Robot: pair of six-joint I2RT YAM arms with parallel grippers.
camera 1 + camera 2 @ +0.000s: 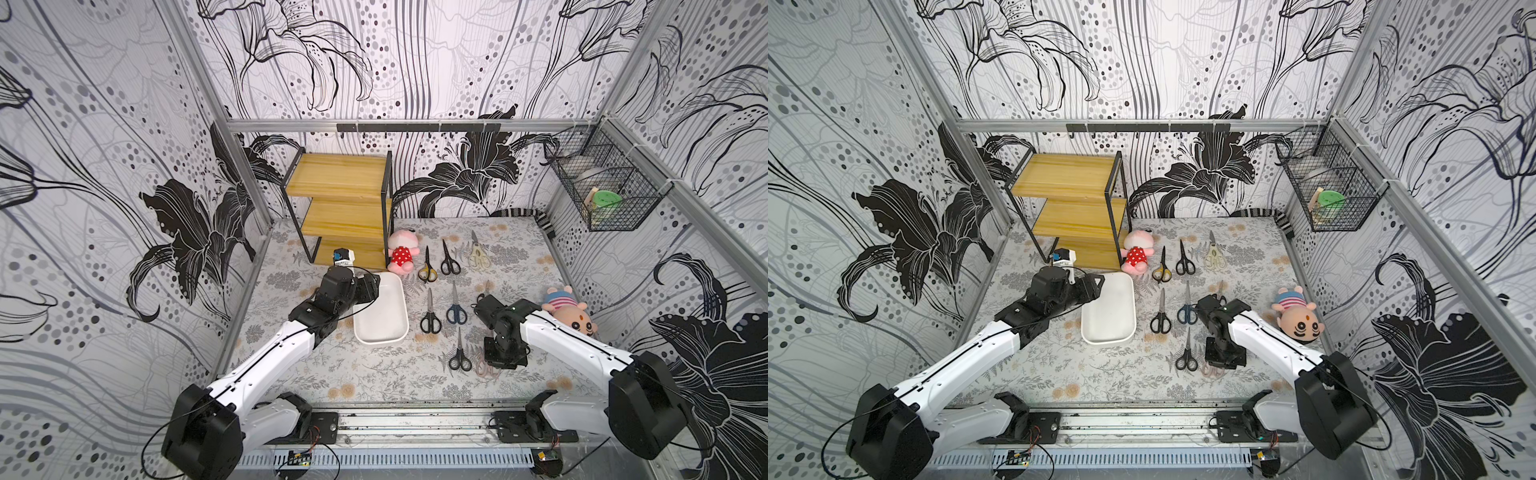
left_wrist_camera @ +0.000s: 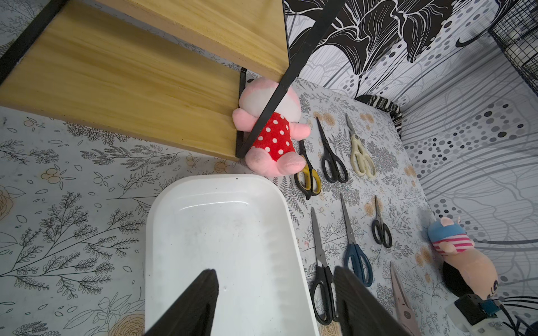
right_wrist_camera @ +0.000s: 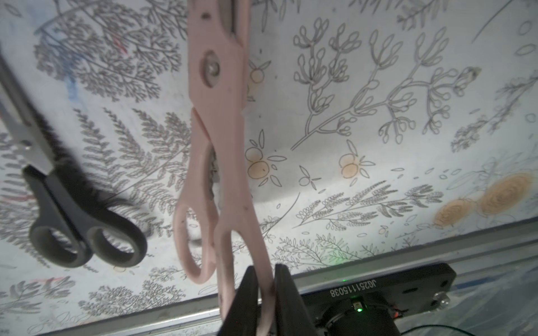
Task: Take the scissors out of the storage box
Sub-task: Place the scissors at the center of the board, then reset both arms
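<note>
Bent down at right, right end effector (image 3: 266, 279) pinching pink scissors (image 3: 218, 116) by handle loop, low at bench (image 1: 374, 374). Stretched forward at left, left end effector (image 2: 273, 272) parted wide above storage box (image 2: 221, 227). Printed on black plate (image 3: 422, 279): JG251115038.

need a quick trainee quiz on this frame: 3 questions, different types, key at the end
1. True or false: the white box is empty.
2. The scissors pinched in the right gripper have handles coloured: A black, B pink, C blue.
3. Fill in: the jaws of the left gripper stand ____.

Key: 1 true; 2 B; 3 open.
</note>
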